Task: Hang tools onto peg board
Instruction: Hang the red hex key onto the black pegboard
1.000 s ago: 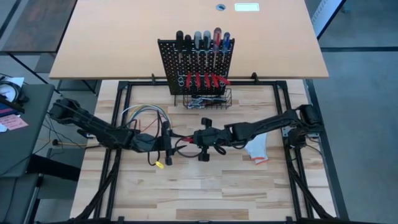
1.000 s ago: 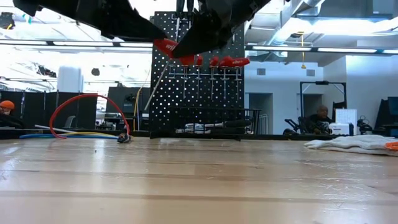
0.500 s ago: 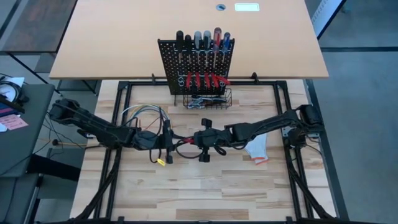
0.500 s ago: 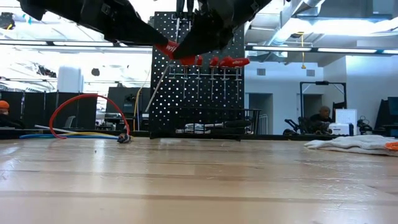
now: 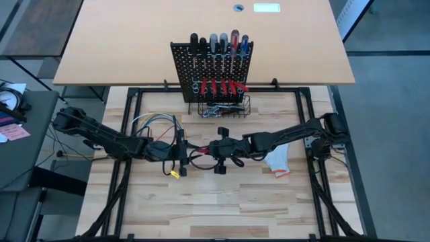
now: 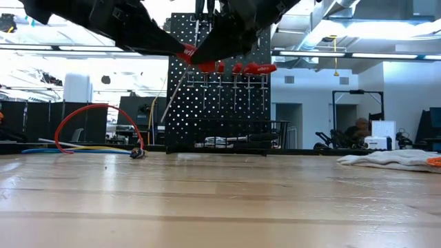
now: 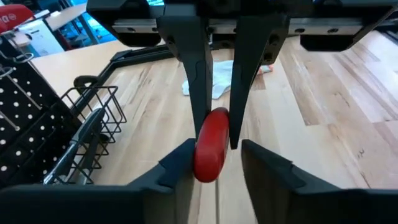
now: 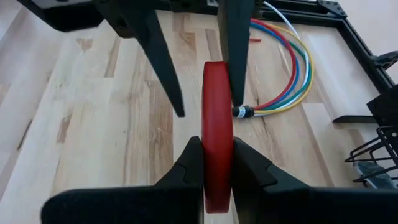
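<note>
The red-handled screwdriver [image 8: 217,124] is held up in the air in front of the peg board [image 5: 201,64], well clear of it, above the middle of the table [image 5: 235,202]. The right gripper [image 8: 217,144] is clamped narrowly on the red handle. The left gripper [image 7: 216,152] faces it from the other side with its fingers spread wide. The handle sits in that gap, closer to one finger than the other. From the low view the grey shaft slopes down and away from the handle.

This looks like a hand-over between the two arms, with the left one about to take hold.

- The left gripper would do best to centre itself first, so both fingers meet the handle together and do not push it sideways.
- It should grip a bare stretch of handle beside the right gripper's fingers, not over them.
- The right gripper should open only once the left has a firm hold, because the rounded handle could roll or slip.

The board's top row already carries several screwdrivers, with red-handled tools hung lower down and more metal tools in the basket [image 5: 225,107] at its foot. The shaft will therefore have to be stood upright before it is lowered into a free ring.
</note>
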`<state>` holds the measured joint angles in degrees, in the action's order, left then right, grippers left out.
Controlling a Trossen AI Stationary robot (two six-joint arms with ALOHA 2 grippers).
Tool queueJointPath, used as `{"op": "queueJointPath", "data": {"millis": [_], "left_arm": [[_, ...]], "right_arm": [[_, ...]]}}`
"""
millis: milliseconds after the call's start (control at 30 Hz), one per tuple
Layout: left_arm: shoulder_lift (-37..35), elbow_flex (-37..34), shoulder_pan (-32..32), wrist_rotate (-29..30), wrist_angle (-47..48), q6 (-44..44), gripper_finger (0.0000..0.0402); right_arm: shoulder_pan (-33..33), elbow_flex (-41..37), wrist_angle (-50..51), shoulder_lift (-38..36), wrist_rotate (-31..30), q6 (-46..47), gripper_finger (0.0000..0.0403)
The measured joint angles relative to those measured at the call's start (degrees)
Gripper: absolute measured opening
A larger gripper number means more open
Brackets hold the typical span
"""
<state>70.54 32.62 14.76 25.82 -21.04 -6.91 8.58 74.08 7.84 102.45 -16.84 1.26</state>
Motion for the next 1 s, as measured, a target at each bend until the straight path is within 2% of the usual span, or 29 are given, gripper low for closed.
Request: {"op": "queueJointPath", "data": {"millis": [100,200,533,667,800,1000], "left_arm": [[0.0,0.0,0.0,0.0,-0.3,0.2,0.0139],[0.0,0.0,0.0,0.0,-0.6,-0.4,0.0137],[0.0,0.0,-0.3,-0.5,-0.6,0.1,0.0037],[0.0,0.0,-0.4,-1.7,-0.6,0.1,0.0035],[0.0,0.0,-0.3,-1.4,-0.5,0.3,0.0035],[-0.1,-2.0,-0.2,0.8,-0.7,1.7,0.0035]], "right_arm": [[0.0,0.0,0.1,0.0,0.0,0.0,0.0041],[0.0,0.0,0.0,0.0,0.0,0.0,0.0041],[0.1,0.0,0.2,0.0,0.2,-1.1,0.0045],[0.1,0.0,0.3,0.0,0.3,-0.9,0.0051],[0.1,0.1,2.1,-0.2,0.2,0.2,0.0085],[0.0,-0.4,11.8,-5.3,-0.8,4.7,0.0165]]}}
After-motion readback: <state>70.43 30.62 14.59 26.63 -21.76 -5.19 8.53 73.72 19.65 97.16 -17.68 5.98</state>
